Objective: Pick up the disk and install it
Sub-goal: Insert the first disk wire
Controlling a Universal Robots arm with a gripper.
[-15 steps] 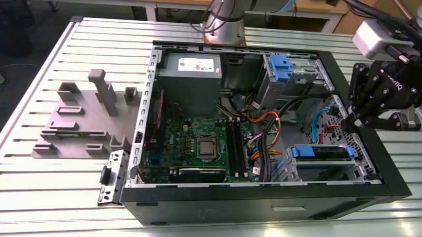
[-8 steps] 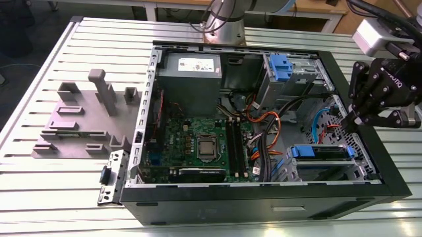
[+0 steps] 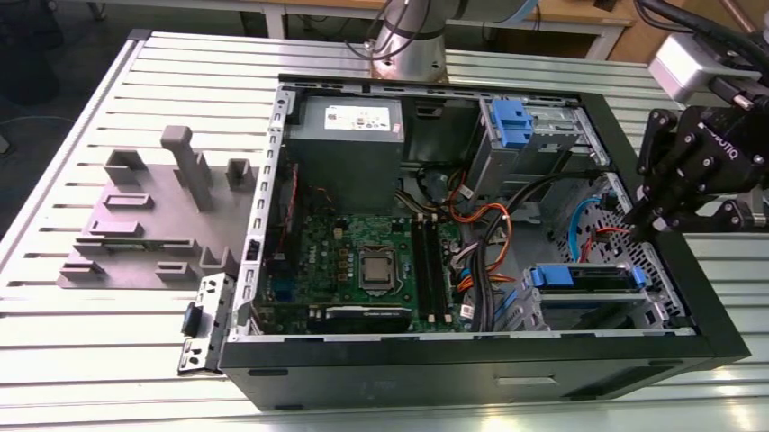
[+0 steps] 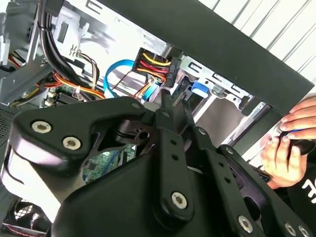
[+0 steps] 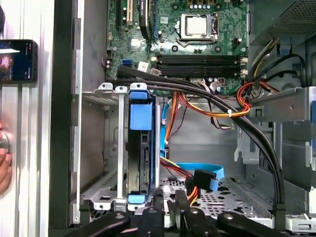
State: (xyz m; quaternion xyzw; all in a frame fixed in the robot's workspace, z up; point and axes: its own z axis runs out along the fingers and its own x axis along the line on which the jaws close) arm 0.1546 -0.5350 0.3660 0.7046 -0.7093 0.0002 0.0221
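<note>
An open computer case (image 3: 481, 373) lies on its side on a ribbed metal surface (image 3: 108, 342). You can look straight into it and see the green board (image 3: 360, 261) with its chip, and many black, orange and red wires (image 3: 481, 261).

The disk (image 3: 585, 278) sits in a metal cage (image 3: 589, 310) inside the case, near the case's corner by the front edge of the surface at the exterior view's right. In the first wrist view the disk (image 5: 140, 148) stands on its thin edge in the cage (image 5: 101, 143), with its blue frame showing at both ends.

The gripper (image 3: 658, 219) hangs over the case's edge at the exterior view's right, just above the wall beside the disk's cage. It holds nothing. In the second wrist view its black fingers (image 4: 165, 118) are pressed close together, with almost no gap.

A grey plastic stand (image 3: 150, 220) with slots sits on the surface beside the case, at the exterior view's left. A second blue piece (image 3: 511, 121) sits in another cage at the far side of the case.

A person's hand (image 4: 291, 143) is beside the case in the second wrist view. A phone (image 5: 17, 60) lies on the surface in the first wrist view.
</note>
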